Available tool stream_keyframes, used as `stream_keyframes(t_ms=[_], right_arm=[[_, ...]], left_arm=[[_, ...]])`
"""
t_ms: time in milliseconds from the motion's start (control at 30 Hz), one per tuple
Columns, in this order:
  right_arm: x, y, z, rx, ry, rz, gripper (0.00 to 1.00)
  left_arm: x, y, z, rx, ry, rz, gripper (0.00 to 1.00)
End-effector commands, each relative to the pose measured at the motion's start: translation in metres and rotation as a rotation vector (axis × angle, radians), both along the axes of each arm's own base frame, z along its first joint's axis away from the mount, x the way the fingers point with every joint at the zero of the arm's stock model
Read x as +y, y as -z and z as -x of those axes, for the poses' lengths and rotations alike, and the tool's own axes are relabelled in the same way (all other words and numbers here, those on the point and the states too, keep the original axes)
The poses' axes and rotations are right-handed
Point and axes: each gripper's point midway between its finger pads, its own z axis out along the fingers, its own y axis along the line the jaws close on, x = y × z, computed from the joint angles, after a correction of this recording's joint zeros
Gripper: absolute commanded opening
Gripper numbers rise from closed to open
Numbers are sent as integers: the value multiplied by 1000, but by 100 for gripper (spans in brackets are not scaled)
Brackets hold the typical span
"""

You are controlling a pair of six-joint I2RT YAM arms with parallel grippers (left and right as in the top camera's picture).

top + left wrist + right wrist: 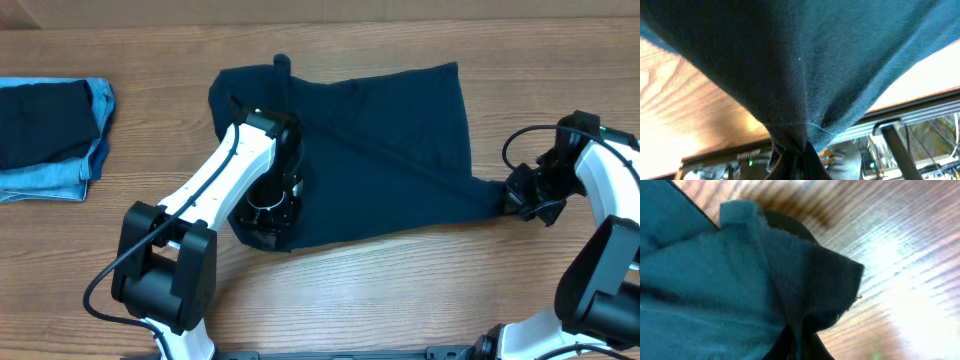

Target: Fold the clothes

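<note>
One navy shirt (pixel 390 140) lies spread on the counter (pixel 400 290), stretched between both hands. The left hand (pixel 265 225) is clamped on a gathered bunch of its cloth, fabric fanning out from the pinch. The right hand (pixel 512 197) is closed on the corner nearest it, and a taut crease runs away from that grip. Well out past the left hand, a folded denim pile (pixel 50 140) sits apart.

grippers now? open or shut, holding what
left gripper: shut on the shirt
right gripper: shut on the shirt's corner
</note>
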Motion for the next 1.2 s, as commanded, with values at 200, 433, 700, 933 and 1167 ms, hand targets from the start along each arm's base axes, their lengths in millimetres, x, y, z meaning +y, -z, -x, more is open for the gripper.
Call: stream_keyframes(t_ms=[200, 433, 700, 933, 1167], right_arm=[[-10, -10, 14, 53, -35, 64, 28], [-8, -11, 17, 63, -39, 56, 36], [27, -31, -88, -487, -225, -165, 33], [65, -23, -148, -669, -371, -119, 30], [82, 37, -156, -551, -385, -62, 24]], left_arm=[[12, -10, 8, 20, 48, -46, 4], [22, -15, 15, 53, 60, -88, 4], [14, -8, 2, -9, 33, -62, 4], [18, -13, 11, 35, 32, -81, 5], [16, -11, 6, 11, 23, -77, 4]])
